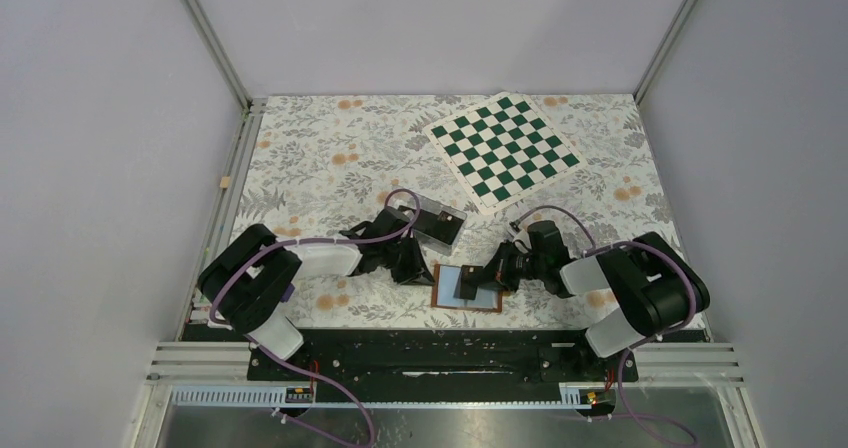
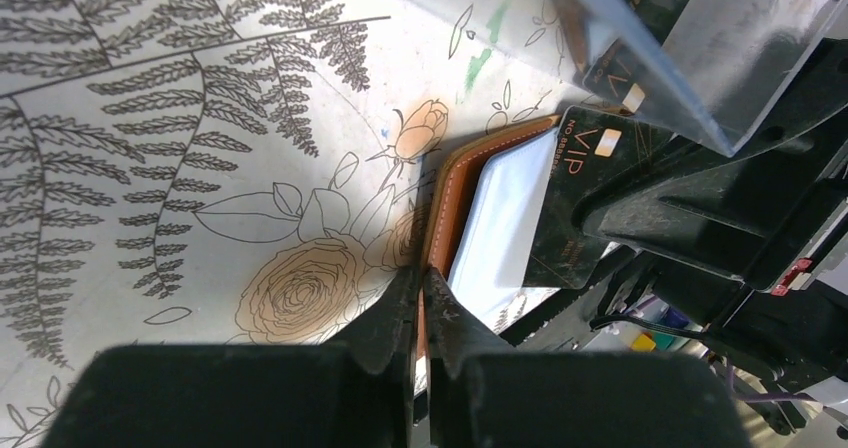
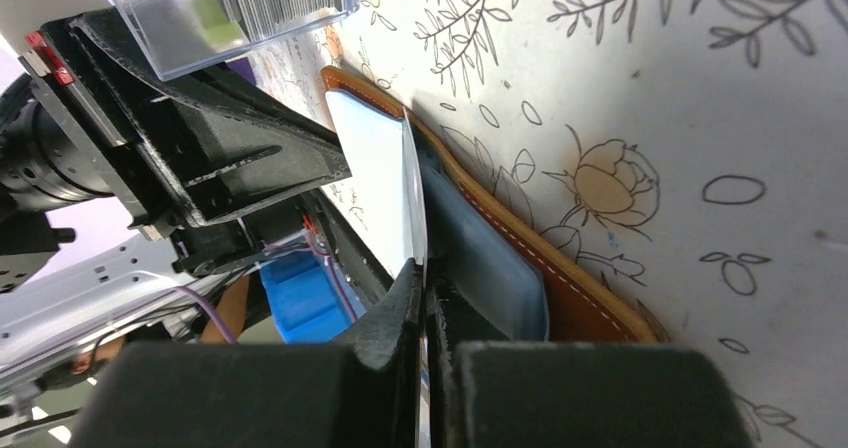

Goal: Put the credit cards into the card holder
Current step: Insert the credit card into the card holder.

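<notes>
The tan-brown card holder (image 1: 487, 302) lies open near the table's front edge, its pale blue sleeves facing up. My left gripper (image 1: 424, 269) is shut on its left leather edge; the left wrist view shows the fingertips (image 2: 441, 290) pinching the stitched brown rim (image 2: 452, 183). My right gripper (image 1: 479, 282) is shut on a black credit card marked VIP (image 2: 585, 193) and holds it tilted over the sleeves. In the right wrist view the card (image 3: 412, 193) shows edge-on above the holder (image 3: 570, 288). More dark cards sit in a clear plastic box (image 1: 438, 222).
A green-and-white checkerboard (image 1: 503, 150) lies at the back right of the floral tablecloth. The clear box stands just behind the left gripper and shows in the wrist views (image 2: 640, 58) (image 3: 240, 8). The black base rail (image 1: 440, 353) runs along the near edge.
</notes>
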You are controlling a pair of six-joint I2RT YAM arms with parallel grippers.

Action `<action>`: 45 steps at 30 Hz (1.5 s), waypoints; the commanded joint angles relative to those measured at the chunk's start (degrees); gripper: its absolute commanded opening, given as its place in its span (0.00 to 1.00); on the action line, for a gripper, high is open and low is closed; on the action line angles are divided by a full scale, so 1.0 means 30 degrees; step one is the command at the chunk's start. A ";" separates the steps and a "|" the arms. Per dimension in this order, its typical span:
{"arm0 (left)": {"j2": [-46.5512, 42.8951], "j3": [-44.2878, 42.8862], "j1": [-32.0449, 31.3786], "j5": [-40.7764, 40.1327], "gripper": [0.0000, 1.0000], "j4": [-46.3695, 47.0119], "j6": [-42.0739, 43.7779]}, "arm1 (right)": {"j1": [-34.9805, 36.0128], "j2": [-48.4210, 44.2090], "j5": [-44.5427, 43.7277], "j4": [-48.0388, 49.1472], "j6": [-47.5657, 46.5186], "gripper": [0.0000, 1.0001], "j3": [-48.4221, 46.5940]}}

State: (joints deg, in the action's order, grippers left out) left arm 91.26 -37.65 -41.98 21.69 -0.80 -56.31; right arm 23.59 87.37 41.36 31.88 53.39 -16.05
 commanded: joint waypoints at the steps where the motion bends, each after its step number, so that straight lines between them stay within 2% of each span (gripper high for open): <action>1: -0.0322 0.0547 -0.0591 0.0331 0.03 0.1035 -0.0846 | -0.0013 0.1657 0.0678 0.1793 0.1127 0.00 0.0702; 5: -0.0502 0.0974 -0.1078 -0.0124 0.00 0.1344 -0.1397 | -0.0014 0.2302 0.1291 0.3372 0.2515 0.00 0.1275; 8: -0.0406 0.1340 -0.1304 -0.0171 0.00 0.1956 -0.1814 | -0.0028 0.2169 0.1488 0.3030 0.2437 0.00 0.1445; 12: -0.0255 0.1304 -0.1416 -0.0231 0.00 0.2048 -0.1883 | -0.0010 0.1454 0.1549 0.1060 0.1488 0.00 0.1383; 20: -0.0162 0.0843 -0.1417 -0.0580 0.00 0.1219 -0.1411 | -0.0013 -0.1141 0.0555 -0.5883 -0.1749 0.00 0.0374; 23: -0.0058 0.0671 -0.1410 -0.0552 0.00 0.1133 -0.1276 | -0.0013 -0.1464 0.0480 -0.6967 -0.2199 0.00 0.0063; 34: 0.0373 0.0152 -0.1571 -0.0324 0.00 0.0968 -0.0931 | 0.0015 0.1363 0.1912 -0.5701 -0.2671 0.00 -0.0893; 45: 0.0313 0.0057 -0.1939 -0.0316 0.00 0.1172 -0.1312 | 0.0484 0.0333 0.0782 -0.6150 -0.2662 0.00 -0.1362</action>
State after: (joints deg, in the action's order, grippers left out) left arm 91.26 -36.38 -46.48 19.20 2.24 -59.16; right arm 23.79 89.43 49.04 17.17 46.92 -20.25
